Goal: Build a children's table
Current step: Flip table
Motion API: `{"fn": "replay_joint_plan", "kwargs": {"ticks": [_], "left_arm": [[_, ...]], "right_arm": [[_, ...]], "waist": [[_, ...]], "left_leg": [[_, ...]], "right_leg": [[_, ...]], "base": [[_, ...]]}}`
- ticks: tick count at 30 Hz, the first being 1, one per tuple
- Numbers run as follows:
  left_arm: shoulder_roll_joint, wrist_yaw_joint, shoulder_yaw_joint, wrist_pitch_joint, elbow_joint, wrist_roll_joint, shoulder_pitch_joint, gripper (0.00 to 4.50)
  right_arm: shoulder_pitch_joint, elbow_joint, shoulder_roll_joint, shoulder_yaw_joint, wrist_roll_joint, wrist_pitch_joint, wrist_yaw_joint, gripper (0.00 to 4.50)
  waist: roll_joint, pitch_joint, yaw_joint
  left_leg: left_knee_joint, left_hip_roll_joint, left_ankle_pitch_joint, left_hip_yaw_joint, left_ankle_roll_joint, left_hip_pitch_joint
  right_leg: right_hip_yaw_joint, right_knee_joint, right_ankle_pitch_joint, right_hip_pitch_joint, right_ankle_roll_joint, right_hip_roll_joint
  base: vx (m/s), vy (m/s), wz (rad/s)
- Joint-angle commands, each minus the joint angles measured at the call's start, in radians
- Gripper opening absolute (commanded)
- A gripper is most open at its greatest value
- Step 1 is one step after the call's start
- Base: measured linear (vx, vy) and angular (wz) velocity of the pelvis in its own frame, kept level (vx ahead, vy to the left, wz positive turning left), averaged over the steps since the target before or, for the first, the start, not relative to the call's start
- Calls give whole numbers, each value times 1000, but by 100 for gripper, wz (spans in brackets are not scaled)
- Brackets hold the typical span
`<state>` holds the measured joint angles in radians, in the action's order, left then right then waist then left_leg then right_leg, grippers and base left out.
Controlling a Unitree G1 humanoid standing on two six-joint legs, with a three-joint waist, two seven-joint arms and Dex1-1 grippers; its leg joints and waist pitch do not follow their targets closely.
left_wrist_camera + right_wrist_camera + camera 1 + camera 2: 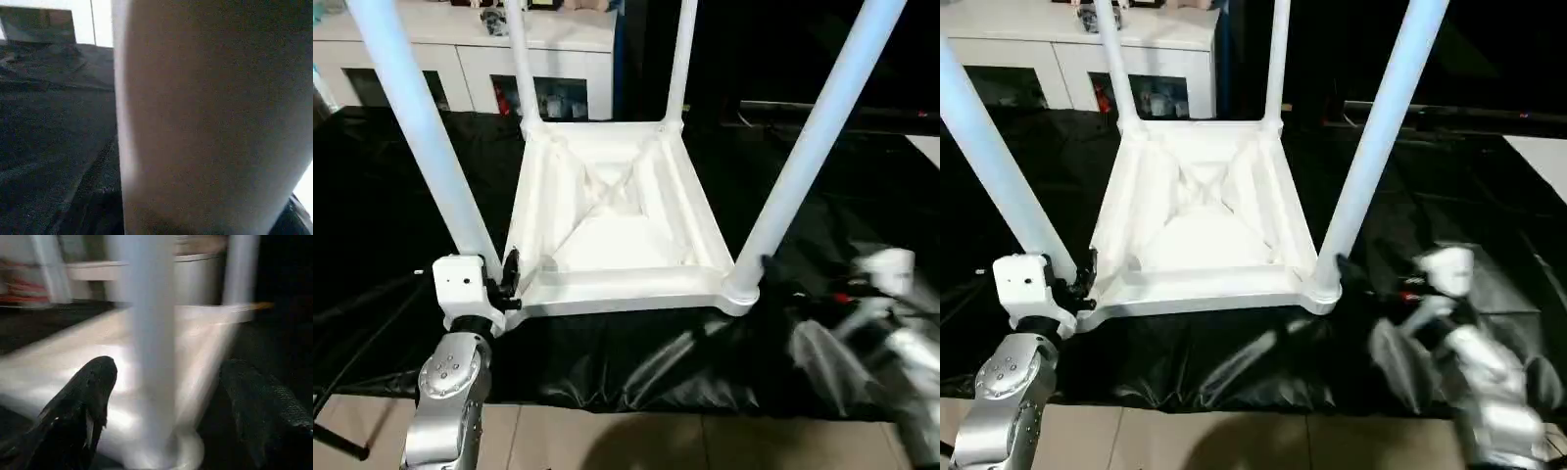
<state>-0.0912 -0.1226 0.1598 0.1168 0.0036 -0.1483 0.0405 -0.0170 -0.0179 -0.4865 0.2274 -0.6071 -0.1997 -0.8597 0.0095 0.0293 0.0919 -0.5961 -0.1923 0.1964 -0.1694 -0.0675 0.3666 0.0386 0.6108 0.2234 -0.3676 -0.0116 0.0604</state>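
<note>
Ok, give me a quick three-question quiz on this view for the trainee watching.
1. How many legs stand up from the tabletop?
2. True or false: the tabletop lies ribbed side up on the black sheet.
3. The right tool is: A shut on a leg; B open, with the near right leg not yet between its fingers; C shut on nothing.
Key: 1 four; 2 true; 3 B.
</note>
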Motion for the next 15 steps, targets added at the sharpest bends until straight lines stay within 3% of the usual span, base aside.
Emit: {"fn": "replay_joint_plan", "kwargs": {"ticks": [1, 5, 6, 7, 10, 12, 15], "left_arm": [[31, -28, 4, 52, 12, -98, 0, 202], [45, -64, 14, 113, -18, -176, 2, 202], [47, -64, 15, 118, -20, -181, 3, 202], [54, -63, 22, 141, -27, -198, 4, 202], [71, -50, 41, 194, -41, -236, 7, 202], [86, -43, 57, 234, -54, -268, 10, 202], [96, -53, 59, 263, -73, -297, 22, 202]], "right_arm": [[-10, -53, -13, 0, -65, -58, -70, 381], [-44, -129, -50, -56, -120, -119, -155, 381], [-45, -134, -51, -60, -123, -121, -158, 381], [-44, -156, -50, -71, -142, -140, -167, 381], [-25, -173, -43, -116, -127, -169, -156, 381], [-2, -163, -36, -162, -73, -181, -133, 381], [72, -80, 36, -268, 87, -153, -42, 381]], "waist": [[-17, -34, -1], [-16, -31, -3], [-22, -31, -4], [-18, -32, -3], [-20, -33, -3], [-19, -33, -2], [-20, -33, -1]], "left_leg": [[75, -38, 212, 14, 81, -1], [77, -38, 232, 14, 69, -2], [76, -39, 231, 14, 67, -3], [78, -40, 228, 15, 64, -3], [75, -38, 190, 13, 66, 0], [73, -38, 184, 11, 64, -1], [74, -36, 182, 12, 48, 1]], "right_leg": [[-38, -87, 191, 26, 135, 67], [-36, -98, 302, 18, 118, 68], [-36, -97, 299, 17, 120, 67], [-36, -95, 288, 17, 125, 68], [-36, -90, 233, 18, 146, 67], [-37, -89, 225, 17, 153, 68], [-36, -89, 245, 17, 143, 68]], "base": [[0, 0, 0], [0, 0, 0], [0, 0, 0], [0, 0, 0], [0, 0, 0], [0, 0, 0], [0, 0, 0]]}}
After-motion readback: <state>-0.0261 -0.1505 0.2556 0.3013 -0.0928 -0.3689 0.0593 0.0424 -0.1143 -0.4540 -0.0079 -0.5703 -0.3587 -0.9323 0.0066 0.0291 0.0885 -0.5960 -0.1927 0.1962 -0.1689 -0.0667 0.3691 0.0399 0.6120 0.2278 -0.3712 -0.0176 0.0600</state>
